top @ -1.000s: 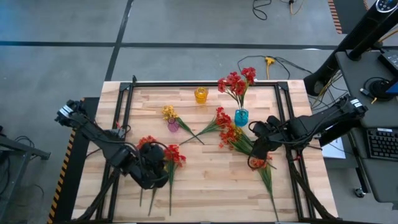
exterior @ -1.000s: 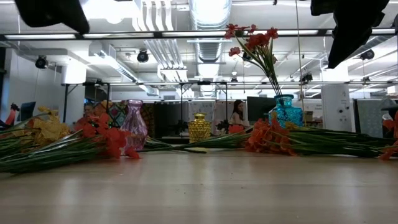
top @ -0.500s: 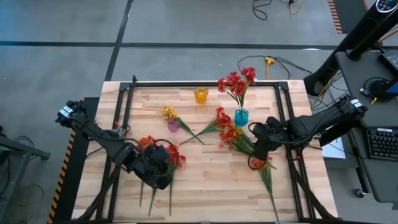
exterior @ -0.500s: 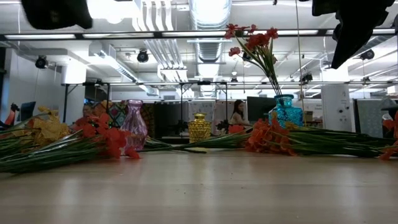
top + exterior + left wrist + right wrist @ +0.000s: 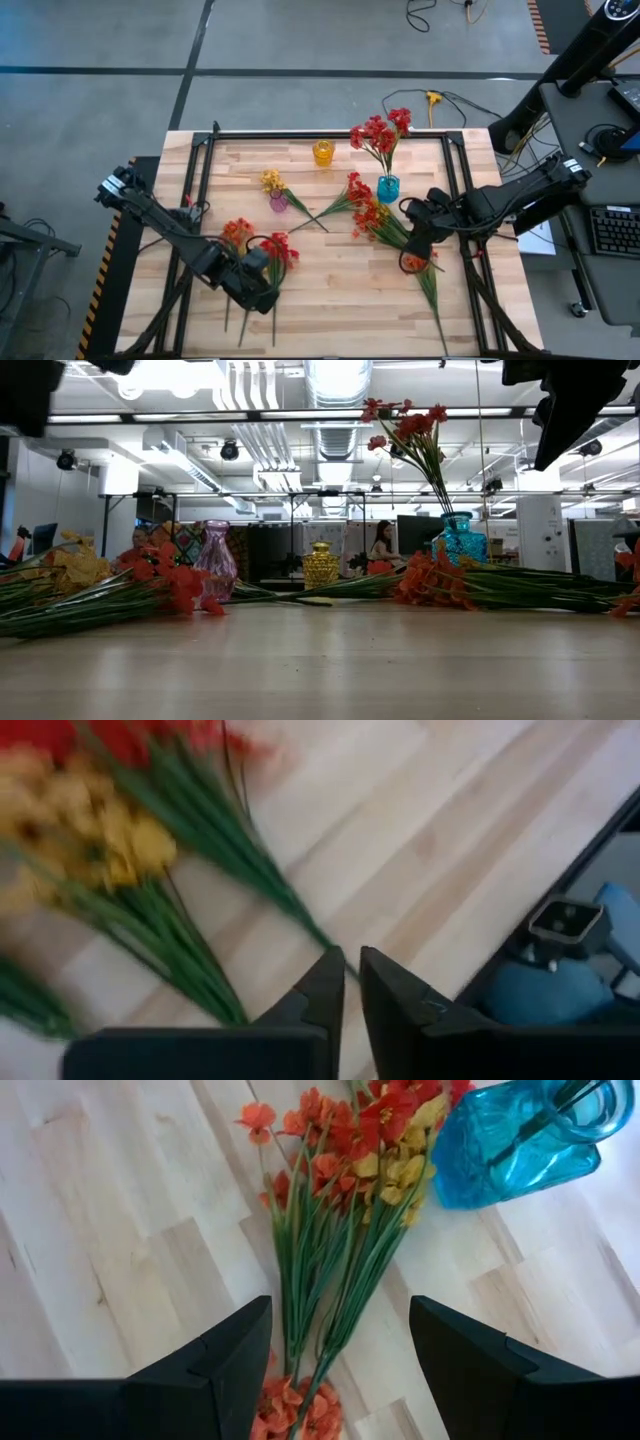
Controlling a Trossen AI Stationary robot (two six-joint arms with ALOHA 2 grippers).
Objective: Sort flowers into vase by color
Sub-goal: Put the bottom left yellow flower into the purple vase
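Left gripper: your left gripper sat low over the near-left part of the table, above the green stems of the left flower pile. Its fingers stood nearly together with only a thin slit between them, and nothing was caught in the slit.

Right gripper: your right gripper hung over the right flower pile, just beside the blue vase. Its fingers were about half open and held nothing; stems ran across the boards between them.

Flowers on the left: you had red and yellow sprays lying flat, blossoms toward the table's middle, stems running to the near edge. In the left wrist view a yellow cluster lay next to red ones.

Flowers on the right: orange-red sprays with a few yellow blossoms lay beside the blue vase; one more spray lay nearer the front edge.

Flowers already placed: a red spray stood upright in the blue vase.

Purple vase: the purple vase stood left of centre, a yellow spray at it; whether its stem sat inside you could not tell.

Yellow vase: the yellow vase stood near the far edge.
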